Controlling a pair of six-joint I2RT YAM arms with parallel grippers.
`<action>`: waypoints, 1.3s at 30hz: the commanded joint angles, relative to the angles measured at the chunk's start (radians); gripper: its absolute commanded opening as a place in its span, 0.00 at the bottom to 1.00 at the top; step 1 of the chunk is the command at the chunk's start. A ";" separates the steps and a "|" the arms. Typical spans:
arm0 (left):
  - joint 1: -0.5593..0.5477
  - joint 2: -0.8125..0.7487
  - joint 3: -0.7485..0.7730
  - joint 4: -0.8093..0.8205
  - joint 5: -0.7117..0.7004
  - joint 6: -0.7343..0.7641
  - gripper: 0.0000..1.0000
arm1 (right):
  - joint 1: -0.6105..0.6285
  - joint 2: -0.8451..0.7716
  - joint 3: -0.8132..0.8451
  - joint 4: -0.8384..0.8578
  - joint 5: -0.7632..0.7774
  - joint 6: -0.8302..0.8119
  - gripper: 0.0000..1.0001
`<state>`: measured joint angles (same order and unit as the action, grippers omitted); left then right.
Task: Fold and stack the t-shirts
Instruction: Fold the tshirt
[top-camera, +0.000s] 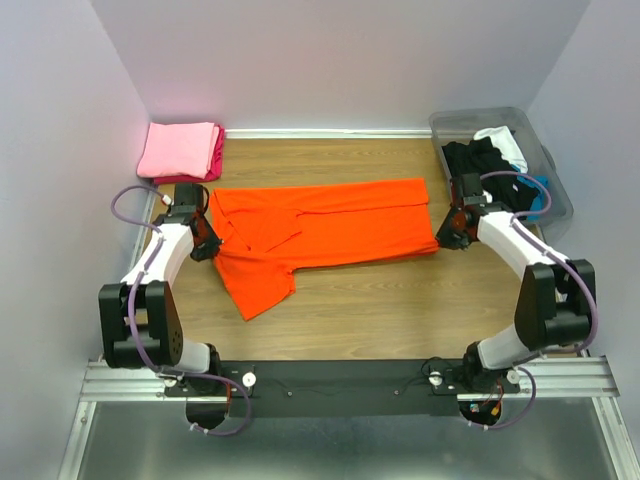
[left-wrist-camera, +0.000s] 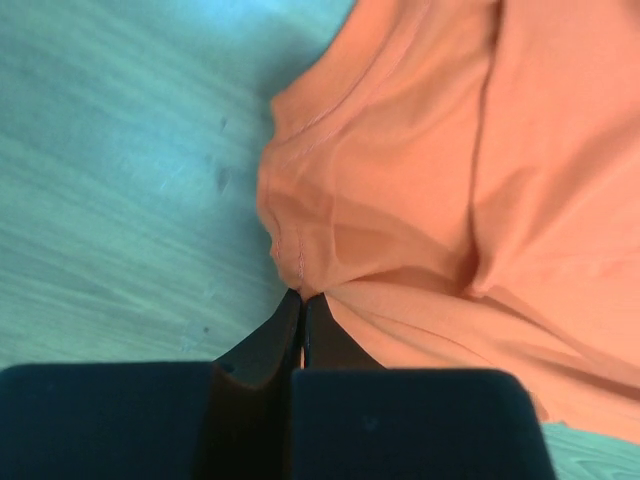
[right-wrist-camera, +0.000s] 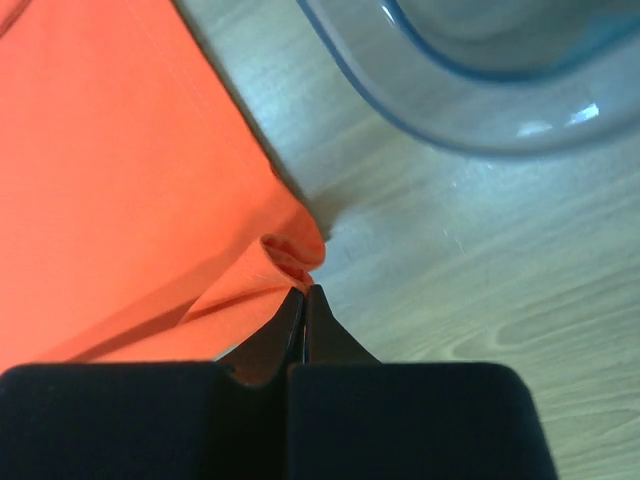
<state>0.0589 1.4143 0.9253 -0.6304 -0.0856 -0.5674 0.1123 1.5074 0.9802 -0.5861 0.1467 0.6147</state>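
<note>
Orange t-shirt (top-camera: 330, 225) lies spread on the table (top-camera: 380, 320), one end beside the grey bin (top-camera: 558, 195). The right gripper (top-camera: 447, 228) is pinched tight on the shirt corner nearest the bin. The left gripper (top-camera: 207, 240) is clamped on the end farthest from the bin, seemingly at a shoulder seam. The folded pink t-shirts (top-camera: 180, 150) sit well apart from the bin.

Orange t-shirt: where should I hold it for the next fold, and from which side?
Grip the orange t-shirt at its two short ends, each arm coming from its own side, low over the table: it lies flat and stretched crosswise. The left jaws are shut on the neck-end edge, the right jaws on the hem corner beside the bin.
</note>
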 joint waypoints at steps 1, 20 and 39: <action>0.010 0.040 0.053 0.024 0.024 0.009 0.00 | -0.008 0.083 0.087 -0.021 -0.009 -0.052 0.00; 0.048 0.156 0.179 0.057 0.024 0.004 0.00 | -0.013 0.235 0.222 -0.015 0.037 -0.081 0.01; 0.048 0.230 0.225 0.104 0.024 -0.012 0.00 | -0.016 0.309 0.301 0.002 0.034 -0.082 0.01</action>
<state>0.0963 1.6276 1.1336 -0.5598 -0.0509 -0.5728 0.1093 1.7916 1.2457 -0.5884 0.1436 0.5476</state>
